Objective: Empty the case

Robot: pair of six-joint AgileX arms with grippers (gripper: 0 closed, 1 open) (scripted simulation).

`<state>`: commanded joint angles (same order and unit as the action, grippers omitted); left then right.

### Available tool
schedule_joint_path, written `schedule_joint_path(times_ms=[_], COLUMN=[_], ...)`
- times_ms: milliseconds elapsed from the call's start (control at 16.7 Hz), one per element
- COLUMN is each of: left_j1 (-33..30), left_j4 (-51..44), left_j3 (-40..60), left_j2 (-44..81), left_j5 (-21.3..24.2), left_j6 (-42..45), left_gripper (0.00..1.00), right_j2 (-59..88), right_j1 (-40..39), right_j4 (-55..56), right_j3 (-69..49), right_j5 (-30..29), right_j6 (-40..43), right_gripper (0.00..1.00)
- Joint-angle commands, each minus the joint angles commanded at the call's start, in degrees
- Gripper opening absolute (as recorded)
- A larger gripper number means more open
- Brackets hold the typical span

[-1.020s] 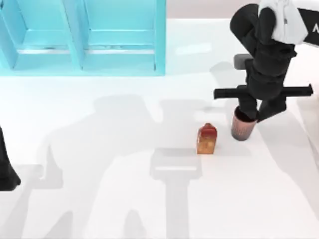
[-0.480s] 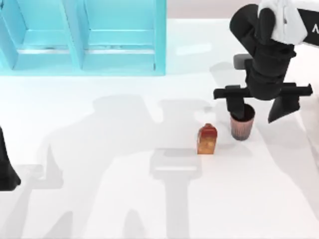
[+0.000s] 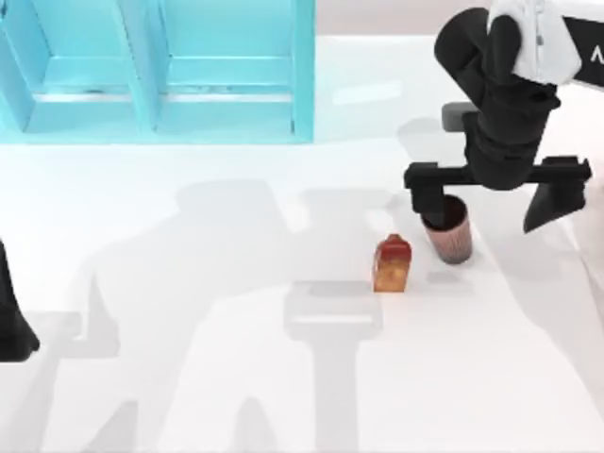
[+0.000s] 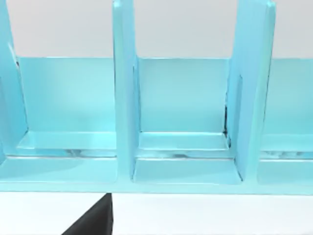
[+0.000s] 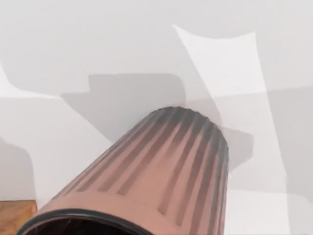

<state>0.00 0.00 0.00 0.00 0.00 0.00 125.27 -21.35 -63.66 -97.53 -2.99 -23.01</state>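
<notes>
The right end effector (image 3: pixel 495 203) hangs with fingers spread wide above the ribbed dark red cup (image 3: pixel 451 232) — carton (image 3: pixel 392 264) just beside; turquoise case (image 3: pixel 156 71) at the tabletop's (image 3: pixel 236 377) far left.

Right end effector (image 3: pixel 495 200): at the top view's right, pointing down, fingers (image 3: pixel 430 200) spread wide apart. Left arm (image 3: pixel 11 316): parked at the left edge, dark link partly in frame.
</notes>
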Motion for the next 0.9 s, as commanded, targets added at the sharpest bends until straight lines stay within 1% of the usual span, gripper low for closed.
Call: schedule_joint_path(times_ms=[180,300,720,900], left_j1=[0.00,0.00,0.00,0.00], left_j4=[0.00,0.00,0.00,0.00], left_j3=[0.00,0.00,0.00,0.00], left_j2=[0.00,0.00,0.00,0.00], left_j5=[0.00,0.00,0.00,0.00], left_j6=[0.00,0.00,0.00,0.00], left_gripper=[1.00,1.00,1.00,1.00], right_j2=[-0.03,-0.12,-1.14,-1.37], right_j1=[0.20,0.49,0.38,0.32], right_j4=[-0.18,-2.29,-19.73,-22.00], right_j3=[-0.18,-2.27,-18.39,-20.66], right_j5=[-0.01,0.04,-0.01,-0.01], right_j6=[-0.03,-0.29,0.08,0.20], right_gripper=[1.00,1.00,1.00,1.00])
